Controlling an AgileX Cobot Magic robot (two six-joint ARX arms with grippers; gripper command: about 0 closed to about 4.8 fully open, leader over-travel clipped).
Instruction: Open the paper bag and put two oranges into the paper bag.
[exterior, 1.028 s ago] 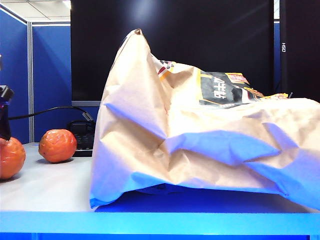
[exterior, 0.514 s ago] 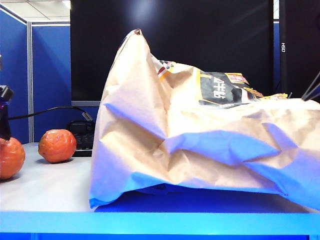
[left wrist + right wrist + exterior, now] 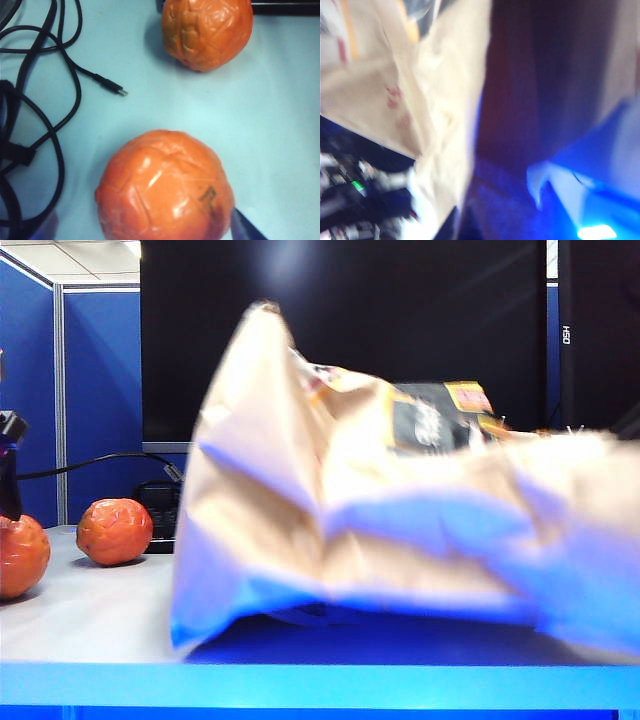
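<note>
**Q:** Two round orange-red dimpled oranges [image 3: 114, 531] are sitting where, and why untouched?

**A:** Both are lying on the pale table [image 3: 90, 625] left of the large brown kraft paper bag [image 3: 400, 520], waiting, it seems, until the bag is opened. Over the near orange [image 3: 165, 190] the left gripper [image 3: 165, 235] is hovering, jaws spread wide, holding nothing, a black cable [image 3: 75, 85] coiling beside it.

**Q:** And the right gripper?

**A:** It is working at the bag's right end, out of clear sight and pinched shut on the paper. The bag's print [image 3: 435, 418] is smearing as the paper shakes.
</note>
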